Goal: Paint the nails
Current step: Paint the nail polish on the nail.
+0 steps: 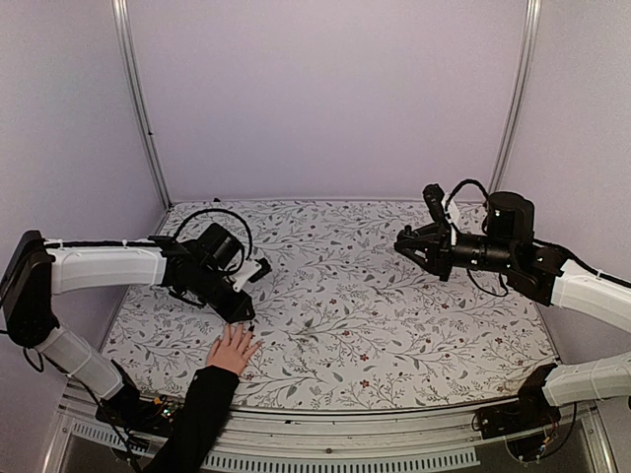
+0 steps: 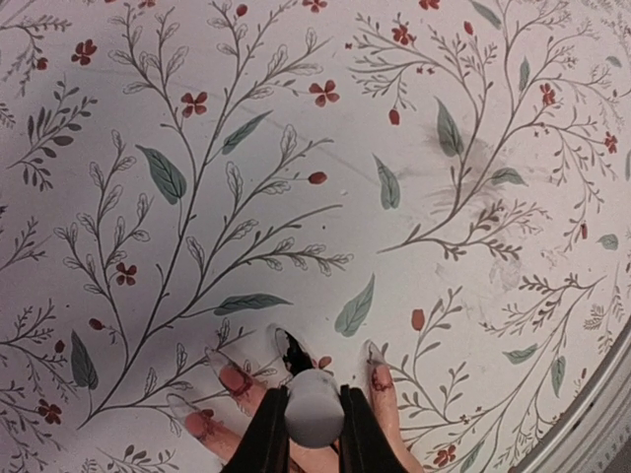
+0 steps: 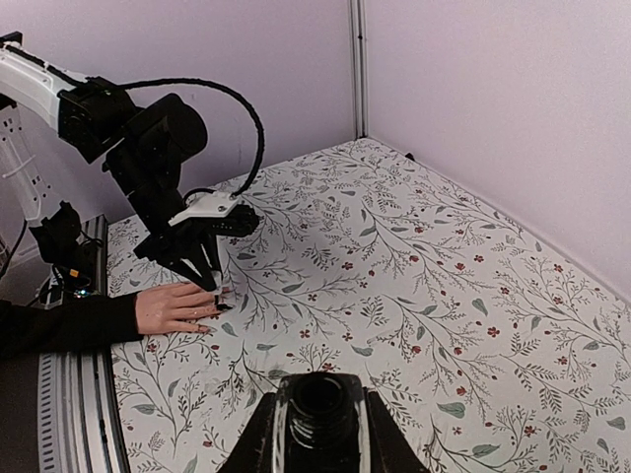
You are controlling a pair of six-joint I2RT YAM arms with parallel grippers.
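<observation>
A light-skinned hand [image 1: 233, 350] with a black sleeve lies flat near the table's front left, fingers spread. In the left wrist view its long clear nails [image 2: 375, 352] point up the frame, and one nail [image 2: 286, 347] carries dark polish. My left gripper [image 2: 315, 424] is shut on a white brush cap [image 2: 315, 406], with the dark brush tip on that polished nail. It hovers over the fingertips in the top view [image 1: 245, 313]. My right gripper [image 3: 320, 439] is shut on an open dark polish bottle [image 3: 322, 409], held high at the right [image 1: 409, 244].
The floral tablecloth [image 1: 375, 315] covers the table. Lilac walls and metal corner posts [image 1: 143, 108] close in the back and sides. The metal front rail [image 1: 325, 434] runs along the near edge. Reddish smudges mark the skin of several fingers [image 2: 237, 382].
</observation>
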